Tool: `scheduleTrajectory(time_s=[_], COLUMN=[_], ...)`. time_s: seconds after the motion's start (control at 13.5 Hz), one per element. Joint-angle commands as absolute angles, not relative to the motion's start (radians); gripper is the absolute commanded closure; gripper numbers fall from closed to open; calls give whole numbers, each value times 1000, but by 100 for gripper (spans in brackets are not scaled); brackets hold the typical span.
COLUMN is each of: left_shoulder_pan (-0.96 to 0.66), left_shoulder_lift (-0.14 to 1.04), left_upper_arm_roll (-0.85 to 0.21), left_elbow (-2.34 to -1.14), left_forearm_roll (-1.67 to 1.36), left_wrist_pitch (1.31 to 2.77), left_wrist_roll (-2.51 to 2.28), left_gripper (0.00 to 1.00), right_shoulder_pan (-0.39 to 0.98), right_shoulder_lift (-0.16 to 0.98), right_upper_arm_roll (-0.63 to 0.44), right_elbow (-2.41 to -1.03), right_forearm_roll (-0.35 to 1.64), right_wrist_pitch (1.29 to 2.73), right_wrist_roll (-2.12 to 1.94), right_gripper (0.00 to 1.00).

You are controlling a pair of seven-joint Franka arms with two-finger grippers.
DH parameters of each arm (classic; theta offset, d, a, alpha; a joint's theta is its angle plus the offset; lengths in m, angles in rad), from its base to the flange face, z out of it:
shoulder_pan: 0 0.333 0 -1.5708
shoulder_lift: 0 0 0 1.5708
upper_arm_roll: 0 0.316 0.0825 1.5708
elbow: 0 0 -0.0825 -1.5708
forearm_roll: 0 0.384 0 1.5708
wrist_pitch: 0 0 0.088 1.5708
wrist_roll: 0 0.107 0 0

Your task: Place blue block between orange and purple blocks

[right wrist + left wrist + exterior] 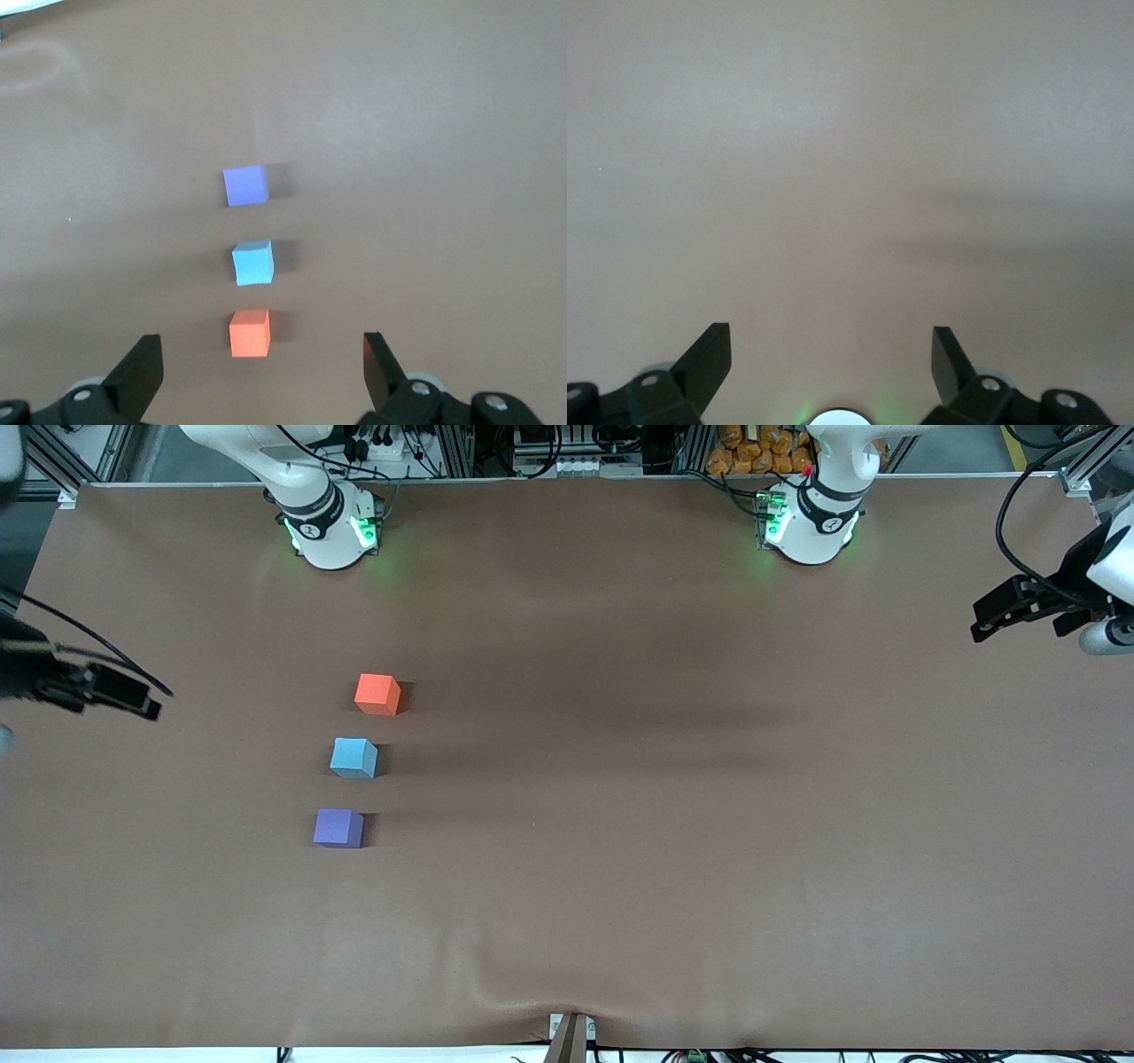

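The blue block (353, 757) sits on the brown table in a line between the orange block (377, 693), which is farther from the front camera, and the purple block (337, 827), which is nearer. Small gaps separate them. The right wrist view shows the purple block (245, 186), the blue block (252, 263) and the orange block (249, 333) in the same row. My right gripper (146, 701) (261, 340) is open and empty, over the right arm's end of the table. My left gripper (982, 627) (833, 341) is open and empty, over the left arm's end.
The brown table cover (673, 824) has a wrinkle near its front edge. A clamp (570, 1036) sits at the middle of that edge. The arm bases (330, 527) (811, 522) stand along the table's back edge.
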State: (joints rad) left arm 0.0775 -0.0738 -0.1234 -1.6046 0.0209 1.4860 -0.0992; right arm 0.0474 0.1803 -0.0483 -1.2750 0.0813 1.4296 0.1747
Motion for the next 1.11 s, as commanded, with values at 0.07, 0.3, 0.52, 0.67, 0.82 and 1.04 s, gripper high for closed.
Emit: scheduleTrajectory(time_s=[0.07,0.3,0.52,0.67,0.82,1.04], left_shoulder_pan=[86,87,86,81,83,86], left_shoulder_lift=[-121,-150,-160,-158,-155,-147], left_upper_arm_roll=[-124,-124,-124,-124,-124,-123], left_elbow=[-1629,-1660,-1669,-1664,-1651,-1631], left_forearm_roll=[5,-17,-17,-15,-15,-15], left_wrist_pitch=[1462,1462,1462,1460,1462,1462], left_wrist_roll=[-83,-83,-83,-71,-75,-69], left_gripper=[0,0,0,0,0,0], right_shoulder_pan=[37,37,34,40,35,38], right_shoulder_lift=[-67,-60,-22,-5,-8,-9], right_upper_arm_roll=[-38,-40,-43,-40,-41,-43], right_elbow=[-1633,-1640,-1562,-1484,-1471,-1471], right_forearm_roll=[67,66,64,58,60,60], right_wrist_pitch=[1580,1594,1583,1522,1509,1465], right_wrist_roll=[203,201,190,199,192,189], right_gripper=[0,0,0,0,0,0])
